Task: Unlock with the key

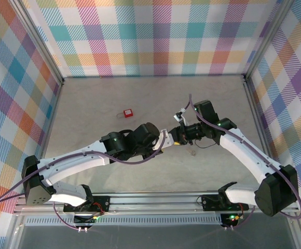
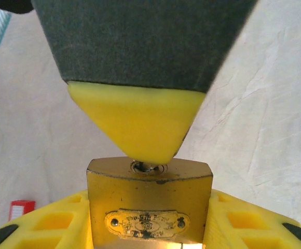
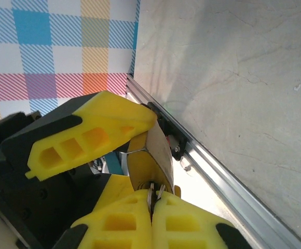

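Both the left arm (image 1: 78, 158) and the right arm (image 1: 244, 150) consist of smooth white link shells joined by bulky, rounded black joint housings. Some housings bear a small green indicator light (image 1: 224, 123), and a thin purple cable (image 1: 120, 161) runs along each arm. The left gripper (image 2: 149, 210) and the right gripper (image 3: 151, 199) have bright yellow moulded fingers (image 3: 119, 225) with rectangular open pockets in their faces and black inserts at the outer corners, mounted on dark grey-black bodies.
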